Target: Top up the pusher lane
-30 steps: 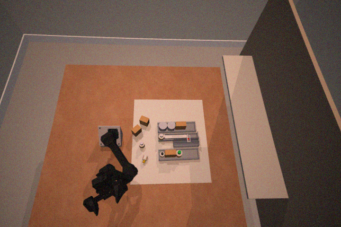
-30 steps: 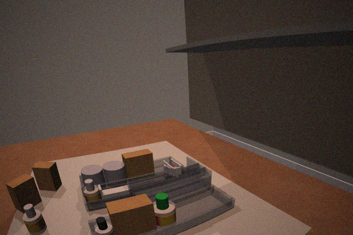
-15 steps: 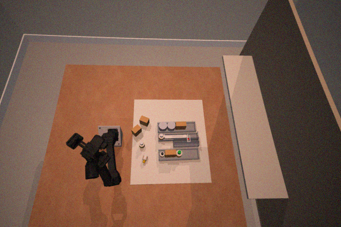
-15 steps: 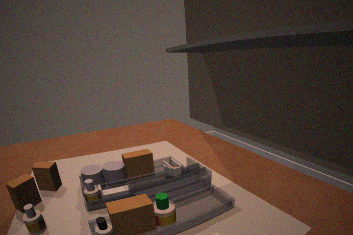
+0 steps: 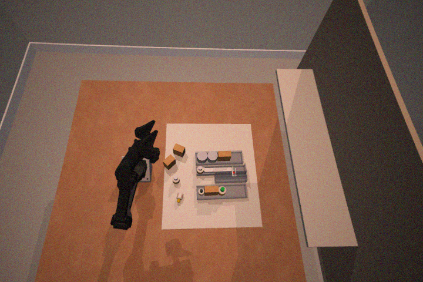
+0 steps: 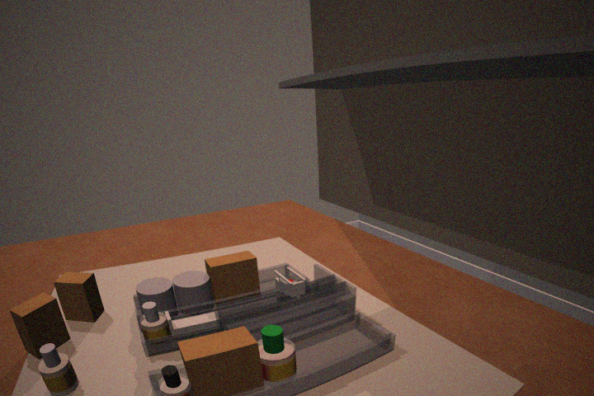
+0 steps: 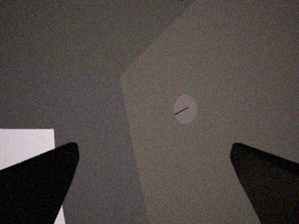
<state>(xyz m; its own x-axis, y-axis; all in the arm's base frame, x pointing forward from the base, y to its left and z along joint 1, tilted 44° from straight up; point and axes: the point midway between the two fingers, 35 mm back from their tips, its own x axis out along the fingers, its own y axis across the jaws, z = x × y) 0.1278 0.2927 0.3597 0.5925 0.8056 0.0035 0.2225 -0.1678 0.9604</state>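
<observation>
The gripper [image 5: 155, 126] [image 7: 156, 152] is wide open, with its 2 black fingers standing well apart, and it has hold of nothing. In the top view it is to the left of the white mat [image 5: 218, 214] [image 6: 466, 369], beyond the mat's edge, and the black arm [image 5: 124, 199] is folded over its own base plate [image 5: 147, 179].

The loose jar with the grey cap [image 5: 175, 180] [image 6: 58, 373] stands upright on the mat, well apart from the gripper and in front of the lanes. It looks the same as the jar in the sprung lane [image 5: 200, 170] [image 6: 154, 323], which also has a grey cap and stands upright at the front end. Behind this jar there is a white strip [image 5: 217, 169] [image 6: 195, 322], and further back a small white frame [image 5: 233, 171] [image 6: 291, 281] with a red mark.

Near the loose jar, a small object with a yellow end [image 5: 179, 197] lies on the mat, and 2 brown boxes [image 5: 178, 150] [image 6: 79, 296] stand on its other side. One neighbouring lane holds 2 grey cylinders [image 5: 202, 157] [image 6: 154, 294] and 1 brown box; the other holds a black-capped jar [image 5: 201, 191] [image 6: 174, 384], 1 brown box and a green-capped jar [image 5: 222, 190] [image 6: 277, 359].
</observation>
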